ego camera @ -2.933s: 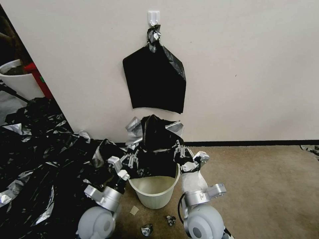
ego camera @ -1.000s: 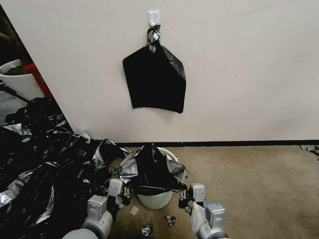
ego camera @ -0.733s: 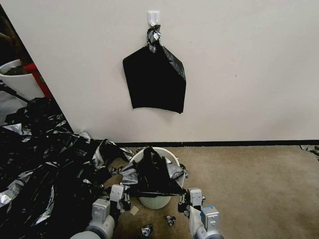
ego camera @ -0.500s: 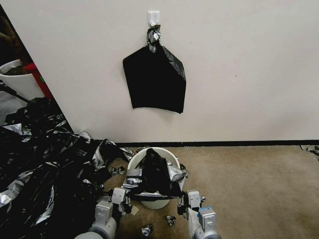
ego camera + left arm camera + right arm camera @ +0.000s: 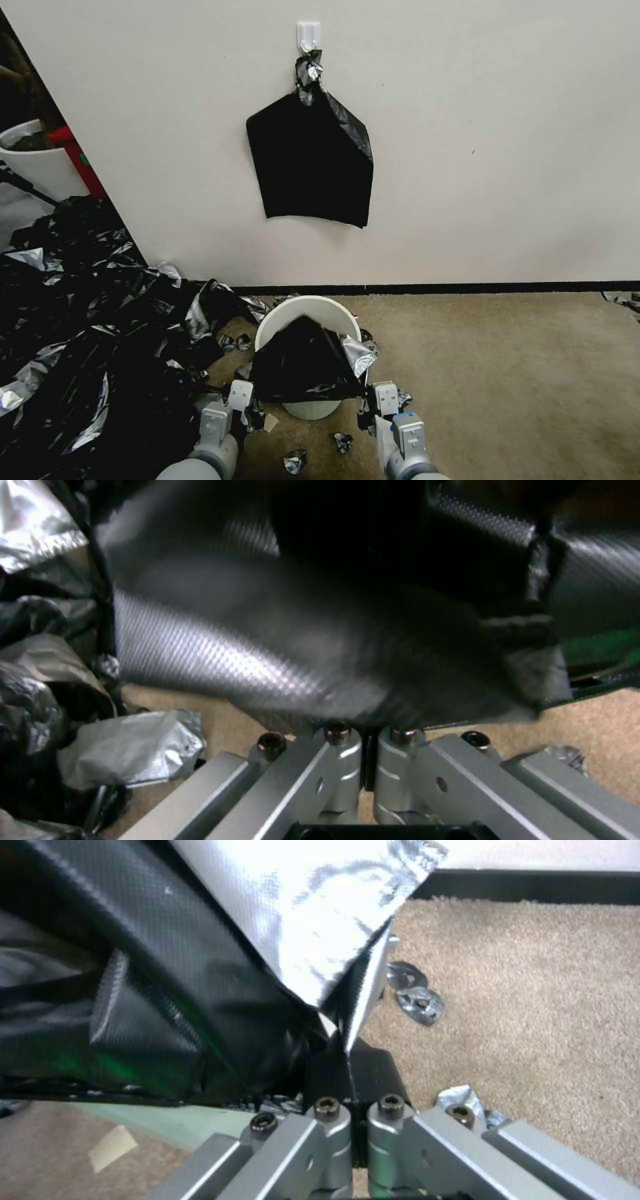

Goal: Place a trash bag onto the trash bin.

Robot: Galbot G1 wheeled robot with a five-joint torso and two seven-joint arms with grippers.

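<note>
The cream-white trash bin (image 5: 303,308) stands on the carpet near the wall. The glossy black trash bag (image 5: 300,363) is draped over the bin's near rim and front, stretched taut between my two grippers. My left gripper (image 5: 248,405) is shut on the bag's left edge (image 5: 320,680). At the other corner, my right gripper (image 5: 373,404) is shut on the bag's right edge (image 5: 200,1005). Both sit low beside the bin's near side. The far rim of the bin is bare.
A wide heap of black bags (image 5: 87,333) covers the floor to the left. A black sheaf (image 5: 310,163) hangs from a white hook (image 5: 308,35) on the wall. Small scraps (image 5: 293,460) lie on the carpet. Open carpet (image 5: 520,373) lies to the right.
Both grippers have pulled the bag down and toward me, from above the bin to beside its near side. The bag now lies lower over the front, and more of the far rim shows.
</note>
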